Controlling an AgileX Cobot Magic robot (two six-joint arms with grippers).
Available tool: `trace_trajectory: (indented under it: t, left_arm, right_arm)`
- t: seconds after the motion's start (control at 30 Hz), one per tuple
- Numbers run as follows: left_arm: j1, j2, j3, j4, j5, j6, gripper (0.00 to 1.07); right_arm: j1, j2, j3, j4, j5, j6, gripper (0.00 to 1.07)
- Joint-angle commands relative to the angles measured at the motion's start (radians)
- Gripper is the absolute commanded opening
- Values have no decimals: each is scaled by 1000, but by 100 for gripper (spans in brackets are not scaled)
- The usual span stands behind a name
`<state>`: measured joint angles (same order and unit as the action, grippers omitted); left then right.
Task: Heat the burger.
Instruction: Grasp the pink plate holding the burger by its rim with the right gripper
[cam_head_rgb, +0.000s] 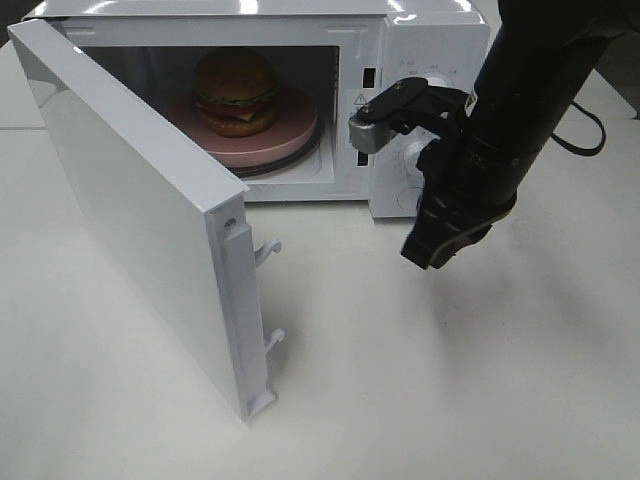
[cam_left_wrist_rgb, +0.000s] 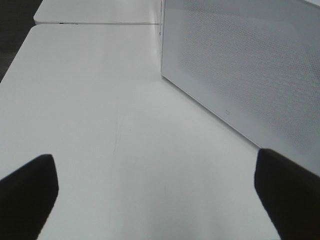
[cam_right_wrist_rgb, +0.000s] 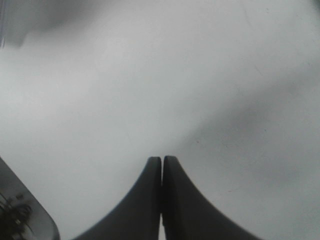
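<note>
One burger (cam_head_rgb: 236, 90) sits on a pink plate (cam_head_rgb: 290, 135) inside the microwave (cam_head_rgb: 420, 40), roughly at the middle of the cavity, with its bun, lettuce and patty layers facing the opening. The microwave stands along the far edge of the desk (cam_head_rgb: 450, 380). Its door (cam_head_rgb: 130, 200) is swung wide, reaching out toward the desk's left side, latch hooks exposed on its free edge. Only the high camera shows me all of this.

My right gripper (cam_head_rgb: 432, 255) hangs over bare desk just in front of the control dials (cam_head_rgb: 410, 155), on the right half of the desk, tilted downward. My right wrist camera adds what the high view cannot settle: the two dark fingers are pressed together with nothing between them, and under them is only white desk surface.

My left gripper (cam_left_wrist_rgb: 155, 156) does not appear in the high view. Its own camera shows the fingers spread wide and empty, low over the desk. Ahead stands a white panel with a fine dot pattern (cam_left_wrist_rgb: 240, 65). I cannot tell from there whether it is the door or a wall of the microwave.
</note>
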<state>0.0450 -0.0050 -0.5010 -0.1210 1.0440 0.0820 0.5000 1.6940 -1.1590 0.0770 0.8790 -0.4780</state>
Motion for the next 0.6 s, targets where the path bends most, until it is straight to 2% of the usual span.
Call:
trace_trajectory:
  t: [0.03,0.07,0.1,0.13,0.37,0.47,0.53,0.57,0.6]
  left_arm:
    - [0,-23,3,-7,-9,-5,100]
    - [0,-23,3,-7,-9,-5,100]
    - [0,-23,3,-7,-9,-5,100]
    - [0,-23,3,-7,-9,-5,100]
    - [0,-23,3,-7,-9,-5,100]
    - [0,-23,3,-7,-9,-5,100]
    - [0,-23,3,-7,-9,-5,100]
    - [0,-23,3,-7,-9,-5,100]
    - [0,-23,3,-7,-9,-5,100]
  right_arm:
    - [-6,-7,-9,-43,33,-276,0]
    - [-6,-7,-10,-67,32,-434,0]
    - [-6,-7,-10,-67,32,-434,0]
    - [-6,-7,-12,-85,37,-561,1]
    - [-3,-7,-12,-111,29,-861,8]
    - [-3,-7,-12,-111,-1,-963,14]
    - [-1,-7,-12,-111,-49,-1024,22]
    - [-1,-7,-12,-111,-49,-1024,22]
    - [14,-7,-12,-128,-86,-1032,30]
